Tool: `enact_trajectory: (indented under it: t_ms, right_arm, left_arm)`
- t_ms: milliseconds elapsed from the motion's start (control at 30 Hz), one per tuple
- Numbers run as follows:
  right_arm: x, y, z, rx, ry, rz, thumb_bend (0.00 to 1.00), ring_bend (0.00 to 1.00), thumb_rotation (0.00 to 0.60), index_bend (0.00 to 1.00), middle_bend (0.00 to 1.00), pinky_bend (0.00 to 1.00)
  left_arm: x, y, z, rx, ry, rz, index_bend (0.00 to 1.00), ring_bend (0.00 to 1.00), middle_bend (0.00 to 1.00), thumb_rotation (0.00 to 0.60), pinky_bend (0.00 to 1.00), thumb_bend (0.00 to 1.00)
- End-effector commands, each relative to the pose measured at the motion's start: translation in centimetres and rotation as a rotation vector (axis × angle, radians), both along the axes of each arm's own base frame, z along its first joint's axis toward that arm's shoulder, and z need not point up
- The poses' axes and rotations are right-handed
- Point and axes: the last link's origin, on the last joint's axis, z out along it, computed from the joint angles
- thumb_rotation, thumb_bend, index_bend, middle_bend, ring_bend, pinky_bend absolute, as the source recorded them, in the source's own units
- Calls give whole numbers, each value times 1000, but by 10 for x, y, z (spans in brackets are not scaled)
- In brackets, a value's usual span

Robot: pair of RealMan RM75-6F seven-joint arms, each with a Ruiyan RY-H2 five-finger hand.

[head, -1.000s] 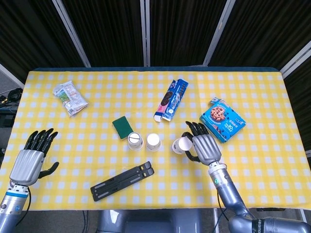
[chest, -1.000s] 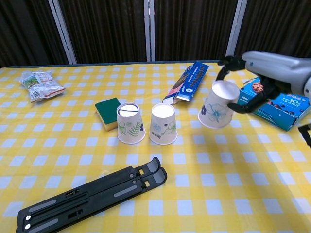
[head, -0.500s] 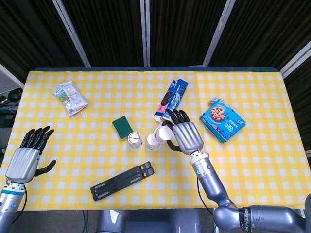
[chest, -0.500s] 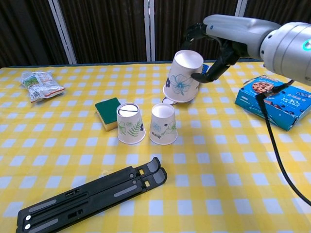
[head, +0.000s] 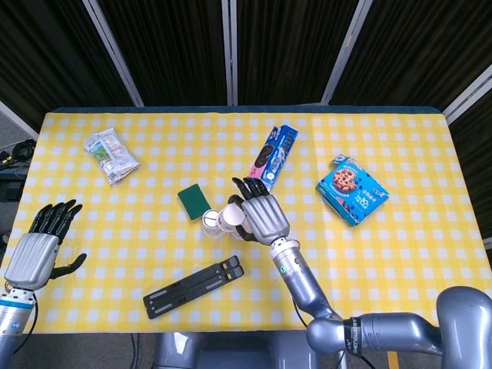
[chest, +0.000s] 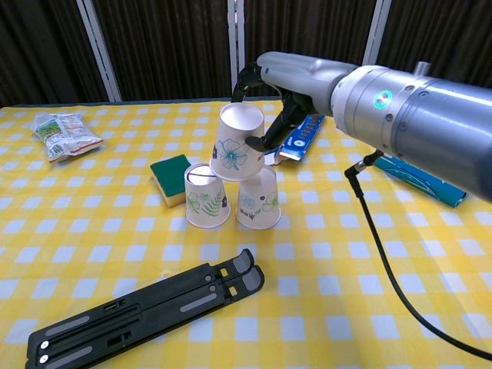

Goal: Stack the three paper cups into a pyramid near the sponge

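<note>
R hand (chest: 265,96) holds tilted cup (chest: 235,152) over two inverted cups (chest: 206,197); sponge (chest: 171,171) beside

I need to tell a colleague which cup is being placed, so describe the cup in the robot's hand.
On the yellow checked table, find the green sponge near the middle. Beside it stand two upturned paper cups; the right hand holds the third cup, blue-flowered, tilted above both.

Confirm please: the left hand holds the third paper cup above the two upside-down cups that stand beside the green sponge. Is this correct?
Not quite. It is the right hand that holds the third paper cup, as the chest view shows; the left hand hangs apart at the table's left edge, holding nothing. The rest is correct: the cup is above the two upside-down cups beside the green sponge.
</note>
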Motion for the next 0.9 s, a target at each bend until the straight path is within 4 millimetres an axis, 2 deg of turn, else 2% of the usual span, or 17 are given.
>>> enact_trajectory:
  t_ms: [33, 600, 900]
  right_arm:
    - [1, -3, -5, -2, 15, -4, 320, 0, 600, 421, 47, 0]
    - [5, -6, -19, 2, 35, -3, 319, 0, 600, 420, 47, 0]
    - [6, -5, -22, -2, 38, 4, 246, 0, 600, 273, 0, 0]
  left_arm:
    - [-1, 1, 1, -1, -5, 2, 0, 0, 0, 600, 0, 281]
    - [-2, 3, 2, -10, -17, 8, 0, 0, 0, 600, 0, 282]
    - [-2, 3, 2, -11, -19, 8, 0, 0, 0, 600, 0, 281]
